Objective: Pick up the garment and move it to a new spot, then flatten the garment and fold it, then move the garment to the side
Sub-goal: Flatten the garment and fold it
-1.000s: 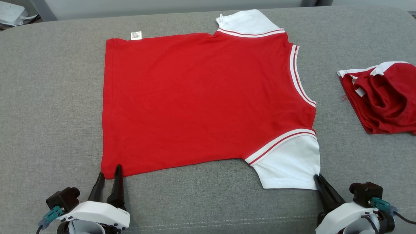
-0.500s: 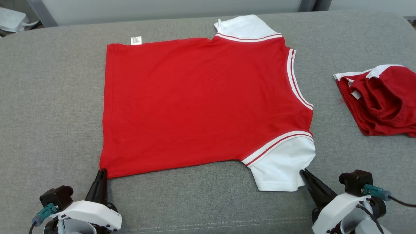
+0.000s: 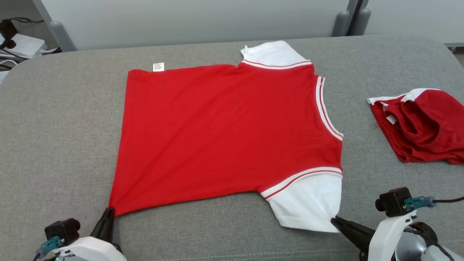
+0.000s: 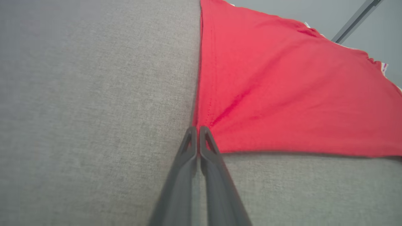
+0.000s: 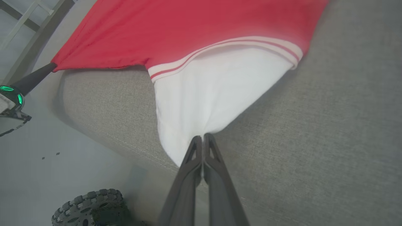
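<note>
Garment (image 3: 224, 134) spread on grey cushion (image 3: 65, 127), wall (image 3: 181, 21) behind.

Work surface: broad pad (image 3: 54, 127) in grey woven upholstery, rounded at its far corners, with a stitched seam (image 3: 217, 250) along the near edge.
Back wall: plain pale grey panel (image 3: 188, 18), matte.
Uprights: slanted grey post (image 3: 59, 30) at the far left, a second grey post (image 3: 342, 23) at the far right, both against the panel.
Far-left corner: white power strip (image 3: 23, 45) with dark cables, probably on a lower level.
Floor: smooth pale grey (image 5: 37, 175), below the pad's front edge in the right wrist view.
Light: soft, even, faint shadows.
</note>
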{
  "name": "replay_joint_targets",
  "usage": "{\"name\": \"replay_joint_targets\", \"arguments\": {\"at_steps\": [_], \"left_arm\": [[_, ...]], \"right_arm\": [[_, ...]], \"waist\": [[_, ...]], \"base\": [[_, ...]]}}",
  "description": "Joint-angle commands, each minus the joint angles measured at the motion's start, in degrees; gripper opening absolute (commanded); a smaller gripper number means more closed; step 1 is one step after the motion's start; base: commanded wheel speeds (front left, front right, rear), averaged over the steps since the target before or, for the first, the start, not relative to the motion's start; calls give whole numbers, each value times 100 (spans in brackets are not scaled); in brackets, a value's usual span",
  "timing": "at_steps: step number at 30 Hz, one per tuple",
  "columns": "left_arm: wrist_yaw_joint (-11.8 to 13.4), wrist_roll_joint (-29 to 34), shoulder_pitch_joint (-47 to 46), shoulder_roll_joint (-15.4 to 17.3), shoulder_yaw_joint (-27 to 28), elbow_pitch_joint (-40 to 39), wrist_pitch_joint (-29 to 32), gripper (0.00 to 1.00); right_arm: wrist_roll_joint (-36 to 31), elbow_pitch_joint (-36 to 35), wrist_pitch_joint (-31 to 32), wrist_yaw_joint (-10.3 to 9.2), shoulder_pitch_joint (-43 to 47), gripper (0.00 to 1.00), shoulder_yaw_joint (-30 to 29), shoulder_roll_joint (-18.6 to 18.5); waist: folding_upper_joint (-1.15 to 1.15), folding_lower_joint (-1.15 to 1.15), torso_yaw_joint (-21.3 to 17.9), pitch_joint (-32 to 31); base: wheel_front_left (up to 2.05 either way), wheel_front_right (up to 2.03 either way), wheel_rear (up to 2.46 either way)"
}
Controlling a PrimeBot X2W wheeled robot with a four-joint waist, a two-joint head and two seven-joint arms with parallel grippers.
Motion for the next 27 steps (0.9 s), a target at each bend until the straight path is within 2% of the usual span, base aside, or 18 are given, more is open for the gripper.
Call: {"name": "replay_joint_targets", "arguments": {"at_steps": [1,9,14,16,20,27], "left_arm": [[3,46,-151,319,138,28,-34,0],[3,-1,-308,672,-191,404,5,0],[3,-156,-359,841,-532,462,446,0],[3,-244,-384,994,-774,300,782,0],[3,-376,-444,1290,-976,-123,1224,0],[39,-545,-556,1797,-1090,-1430,2372,0]], "right_arm": [[225,-350,210,-16,78,0,83,-252],[808,-1096,1166,-16,215,0,181,-703],[1177,-1470,1824,-16,440,0,104,-897],[1379,-1634,2158,-16,611,0,-23,-946],[1439,-1797,2400,-16,746,0,-289,-942],[915,-1963,2113,-16,518,0,-930,-700]], "waist": [[0,0,8,-45],[0,0,7,-144],[0,0,38,-166],[0,0,74,-144],[0,0,124,-87],[0,0,224,83]], "base": [[0,0,0],[0,0,0],[0,0,0],[0,0,0],[0,0,0],[0,0,0]]}}
